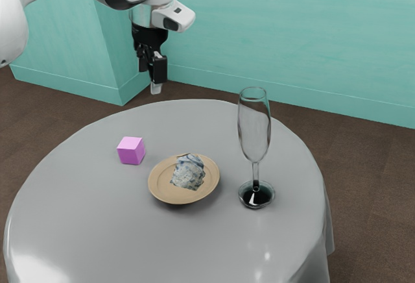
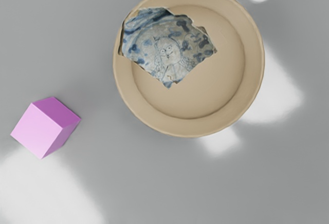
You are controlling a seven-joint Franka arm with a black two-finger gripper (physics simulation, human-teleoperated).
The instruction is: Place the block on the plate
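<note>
First, our gripper (image 1: pixel 150 80): fingers apart, empty, raised. Pink block (image 2: pixel 38 130): on the table (image 1: pixel 97 224), lower than us, off to one side. Plate (image 2: pixel 252 82): also below us, near the block. Hazards: a patterned shard (image 2: pixel 169 49) crowds the plate, so a block we release over it could tip; our overshooting could topple the glass (image 1: pixel 253 127).

orchid-pink cube (image 1: pixel 131 151), plain tan plate (image 2: pixel 189 126), ceramic shard (image 2: pixel 167 44) mottled blue on off-white with thin dark line drawing, grey bench (image 1: pixel 78 211), turquoise wall (image 1: pixel 292 36), dark brown floor (image 1: pixel 369 185)
</note>
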